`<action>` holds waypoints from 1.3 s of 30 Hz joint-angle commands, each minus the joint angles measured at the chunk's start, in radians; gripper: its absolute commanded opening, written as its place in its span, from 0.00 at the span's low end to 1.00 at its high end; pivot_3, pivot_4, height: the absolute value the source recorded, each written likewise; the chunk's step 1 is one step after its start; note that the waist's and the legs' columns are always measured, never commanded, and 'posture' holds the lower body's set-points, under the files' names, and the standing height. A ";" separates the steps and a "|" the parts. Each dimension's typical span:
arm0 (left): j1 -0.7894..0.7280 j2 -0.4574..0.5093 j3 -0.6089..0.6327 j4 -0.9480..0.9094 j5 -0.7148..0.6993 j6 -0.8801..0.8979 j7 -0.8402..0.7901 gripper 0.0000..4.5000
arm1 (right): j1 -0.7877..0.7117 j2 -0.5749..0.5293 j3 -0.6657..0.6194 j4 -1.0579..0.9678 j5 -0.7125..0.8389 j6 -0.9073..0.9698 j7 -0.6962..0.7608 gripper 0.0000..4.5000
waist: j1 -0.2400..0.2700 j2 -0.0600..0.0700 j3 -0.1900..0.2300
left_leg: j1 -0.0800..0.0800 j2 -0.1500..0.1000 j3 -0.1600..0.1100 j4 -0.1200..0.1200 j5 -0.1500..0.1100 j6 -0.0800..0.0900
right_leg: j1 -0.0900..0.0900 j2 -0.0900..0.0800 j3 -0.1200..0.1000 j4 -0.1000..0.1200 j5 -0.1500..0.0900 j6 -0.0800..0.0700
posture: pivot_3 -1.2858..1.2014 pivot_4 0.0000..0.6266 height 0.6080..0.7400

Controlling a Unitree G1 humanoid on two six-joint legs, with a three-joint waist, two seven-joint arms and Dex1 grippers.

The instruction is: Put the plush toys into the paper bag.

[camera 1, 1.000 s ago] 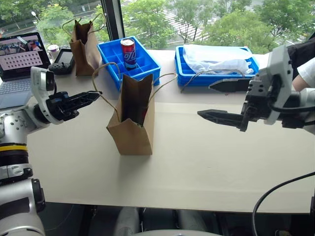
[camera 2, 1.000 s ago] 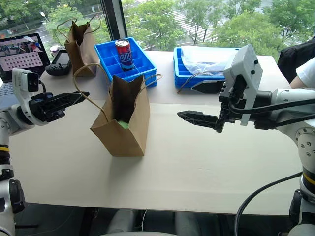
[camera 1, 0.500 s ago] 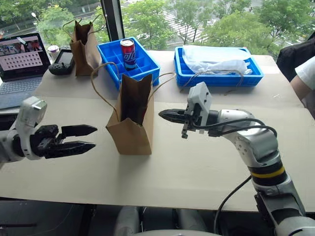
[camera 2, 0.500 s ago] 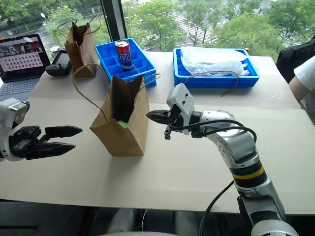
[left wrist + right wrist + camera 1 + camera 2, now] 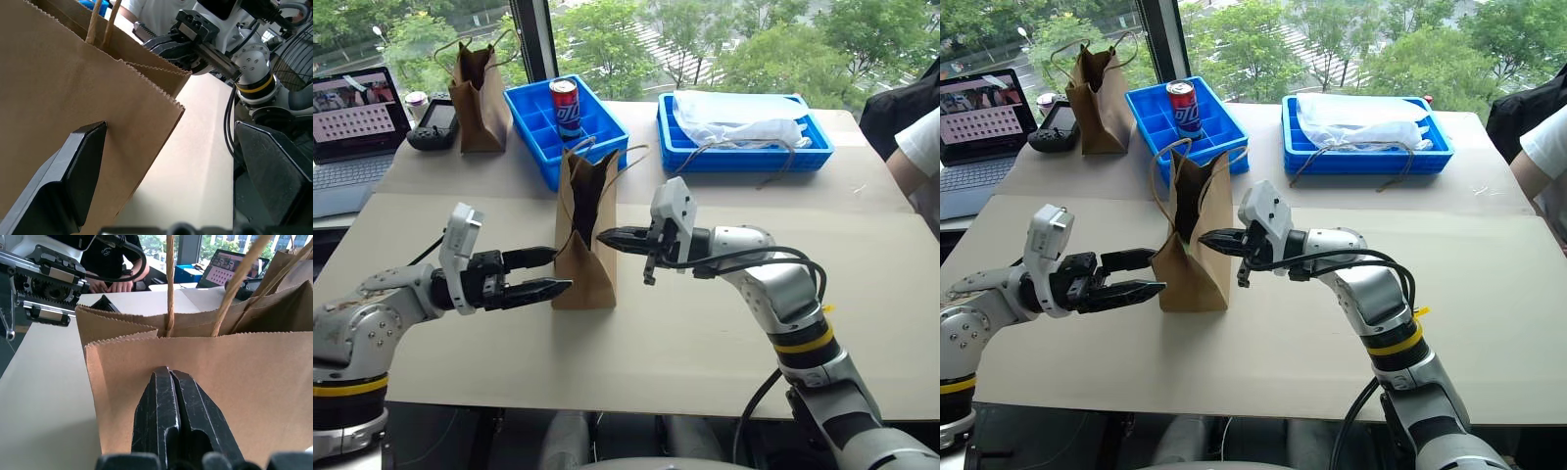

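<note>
Brown kraft paper is showing in two bags: the paper bag (image 5: 587, 235) is standing upright at the frame's centre, mouth facing up, and a darker bag (image 5: 477, 83) is sitting at upper left, near two blue trays (image 5: 570, 125). The left gripper (image 5: 546, 273) is spreading its fingers wide, one fingertip (image 5: 93, 142) touching the bag's side. The right gripper (image 5: 607, 238) is clenching its fingers together against the bag's upper wall.

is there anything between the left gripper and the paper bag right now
Nothing visible. The open left gripper reaches in level at the paper bag, with one finger right against the bag's side wall. The shut right gripper is at the bag's opposite side, near its top edge.
</note>
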 commanded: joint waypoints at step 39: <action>-0.069 -0.090 -0.140 -0.007 0.174 -0.133 0.250 1.00 | 0.041 0.071 0.031 0.061 -0.120 -0.060 -0.017 0.01 | 0.003 0.000 0.000 | 0.004 -0.001 0.001 -0.001 0.002 -0.003 | 0.002 -0.001 0.000 -0.001 0.000 -0.001 | 0.52 0.24 0.88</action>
